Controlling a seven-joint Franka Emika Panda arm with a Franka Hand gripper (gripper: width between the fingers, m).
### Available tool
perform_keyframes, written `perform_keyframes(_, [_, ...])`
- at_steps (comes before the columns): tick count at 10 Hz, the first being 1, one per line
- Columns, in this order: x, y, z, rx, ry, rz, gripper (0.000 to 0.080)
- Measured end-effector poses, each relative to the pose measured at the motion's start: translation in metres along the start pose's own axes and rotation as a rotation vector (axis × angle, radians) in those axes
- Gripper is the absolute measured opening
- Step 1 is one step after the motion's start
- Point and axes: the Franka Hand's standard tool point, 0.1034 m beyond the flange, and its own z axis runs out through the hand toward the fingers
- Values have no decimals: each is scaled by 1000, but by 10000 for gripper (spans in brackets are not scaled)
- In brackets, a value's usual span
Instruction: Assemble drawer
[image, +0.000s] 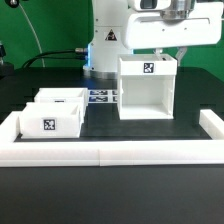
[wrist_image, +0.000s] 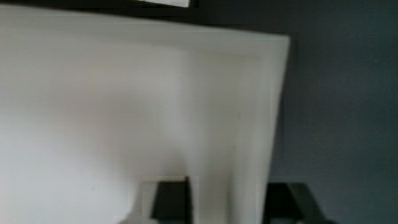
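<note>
The casing (image: 147, 92) stands upright on the counter (image: 150, 132), toward the exterior view's right. The tool (image: 177, 50) is closed on its right top wall, one finger (wrist_image: 167, 200) against each face. A tray (image: 48, 122) and a second tray (image: 62, 99) sit together at the left, well apart from the casing.

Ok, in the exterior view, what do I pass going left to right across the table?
Nearer small white open-top plastic tray → thin flat white marker board → large hollow white plastic box casing.
</note>
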Motion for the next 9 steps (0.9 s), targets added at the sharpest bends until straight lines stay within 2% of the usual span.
perform_keyframes(6, [2,0,0,1,0,-1,37])
perform_keyframes(7, [16,3,-2,5,9,-1,37])
perform_keyframes(9, [57,5,-8,17,23,13,37])
